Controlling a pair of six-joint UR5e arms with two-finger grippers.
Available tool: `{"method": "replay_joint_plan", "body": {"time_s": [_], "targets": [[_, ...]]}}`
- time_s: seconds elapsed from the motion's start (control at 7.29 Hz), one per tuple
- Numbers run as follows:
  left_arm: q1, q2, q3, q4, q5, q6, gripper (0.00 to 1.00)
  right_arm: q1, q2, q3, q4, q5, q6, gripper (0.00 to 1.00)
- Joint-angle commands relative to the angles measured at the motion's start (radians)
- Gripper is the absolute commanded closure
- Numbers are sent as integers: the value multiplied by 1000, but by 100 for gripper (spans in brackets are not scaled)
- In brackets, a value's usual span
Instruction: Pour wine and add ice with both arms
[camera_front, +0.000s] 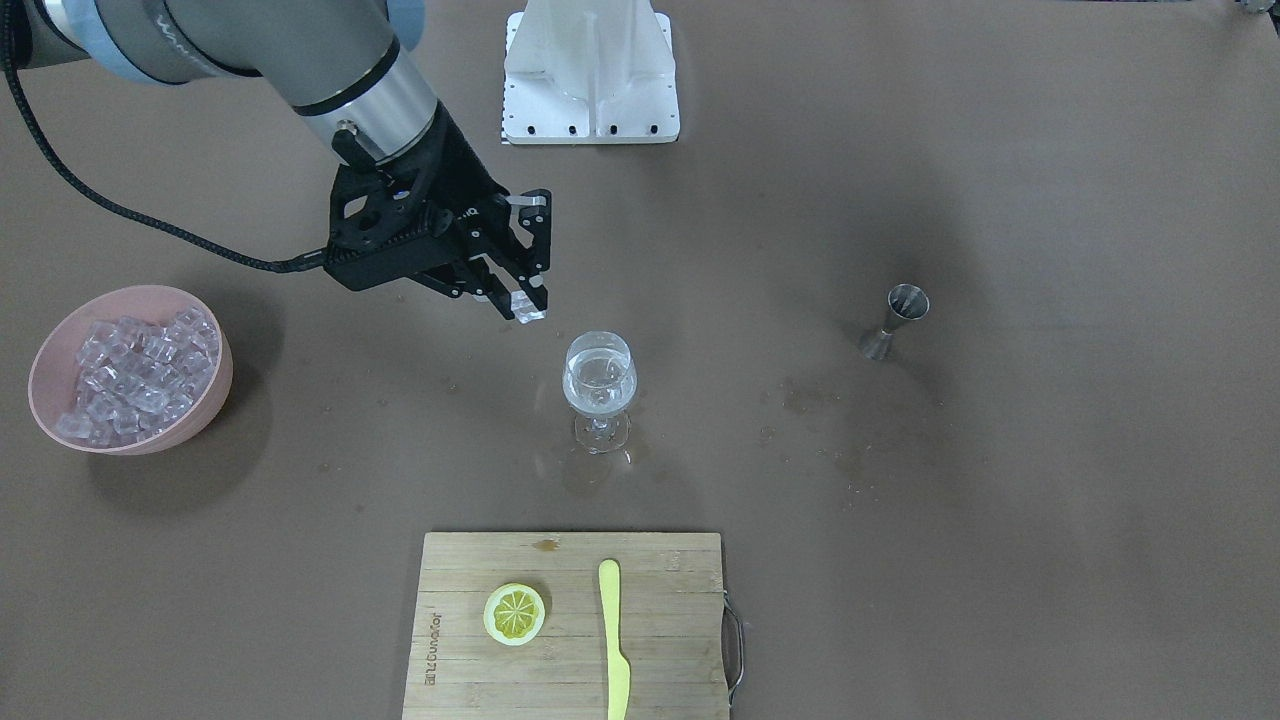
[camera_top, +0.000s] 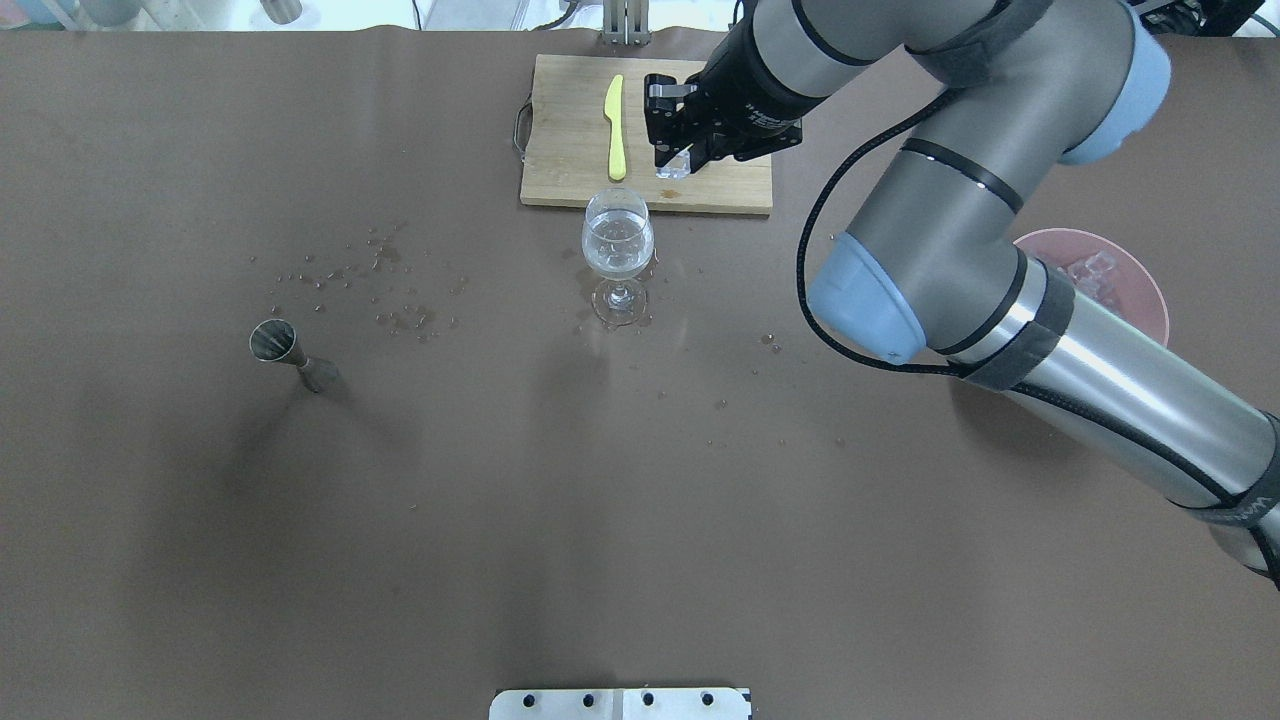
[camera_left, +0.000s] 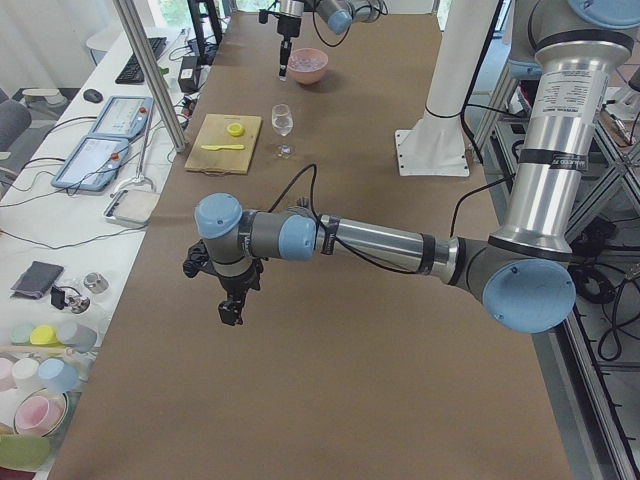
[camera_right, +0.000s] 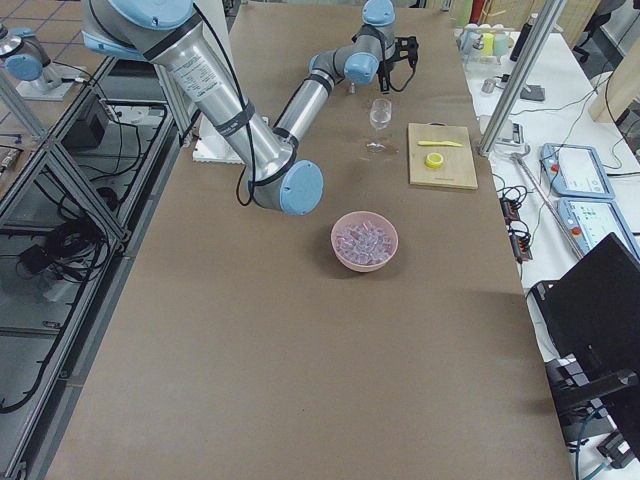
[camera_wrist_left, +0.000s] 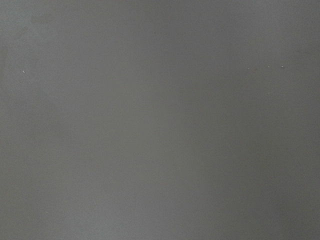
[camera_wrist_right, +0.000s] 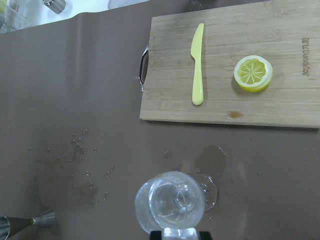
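My right gripper (camera_front: 524, 300) is shut on one clear ice cube (camera_front: 530, 308), held in the air just beside and above the wine glass (camera_front: 600, 378). The overhead view shows the same gripper (camera_top: 674, 160) and cube (camera_top: 673, 168) behind the glass (camera_top: 618, 238). In the right wrist view the glass (camera_wrist_right: 170, 202) is just beyond the cube (camera_wrist_right: 180, 233). The glass holds clear wine (camera_front: 598, 385). More ice (camera_front: 140, 375) fills a pink bowl (camera_front: 60, 330). My left gripper (camera_left: 232, 312) hangs over bare table far from the glass; I cannot tell whether it is open or shut.
A steel jigger (camera_front: 900, 315) stands upright on my left side of the table. A wooden board (camera_front: 680, 600) carries a lemon slice (camera_front: 514, 613) and a yellow knife (camera_front: 612, 640). Droplets and a wet patch (camera_wrist_right: 210, 160) lie around the glass. The white base block (camera_front: 590, 75) stands at the table's edge.
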Motion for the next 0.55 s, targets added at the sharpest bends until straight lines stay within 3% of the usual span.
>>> {"method": "replay_joint_plan", "body": {"time_s": [0.0,0.41], "targets": [[-1,3,-3,0,0,-1,1,-38,27,-82,107,-46,93,100],[1,4,-4,2,0,-1,2,-58,35,-111,115,-60,94,100]]}}
